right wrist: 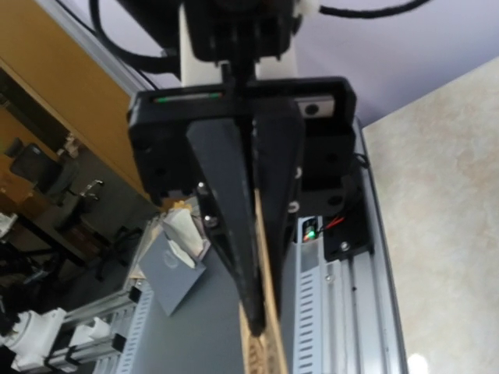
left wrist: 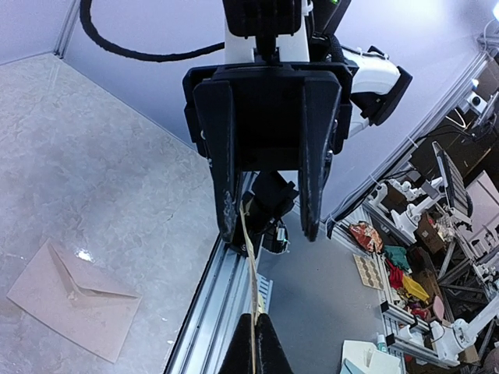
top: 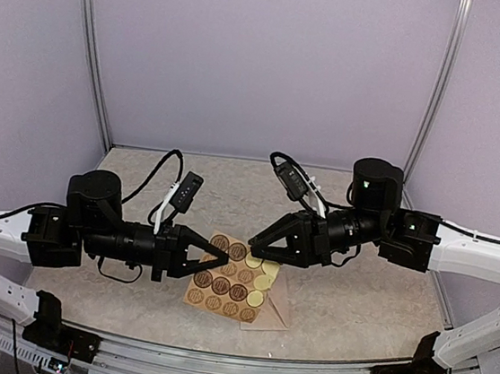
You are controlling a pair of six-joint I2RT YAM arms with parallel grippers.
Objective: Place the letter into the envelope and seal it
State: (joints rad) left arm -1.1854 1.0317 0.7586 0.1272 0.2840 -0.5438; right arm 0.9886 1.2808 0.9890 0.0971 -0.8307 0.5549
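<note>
The pale pinkish envelope (top: 277, 315) lies flat on the table, flap shut, partly under a yellowish sticker sheet (top: 229, 279). It also shows in the left wrist view (left wrist: 74, 300). My left gripper (top: 224, 258) is shut on the left edge of the sticker sheet and holds it above the table; the sheet shows edge-on between its tips (left wrist: 253, 327). My right gripper (top: 254, 246) faces it at the sheet's far edge. In the left wrist view its jaws (left wrist: 269, 230) stand partly apart, with the sheet's edge beside one finger (left wrist: 228, 195). No letter is in view.
The aluminium rail (left wrist: 204, 312) runs along the table's near edge, just past the envelope. Black cables (top: 297, 185) hang off both wrists over the back of the table. Enclosure walls and posts (top: 97, 61) close in the sides and rear.
</note>
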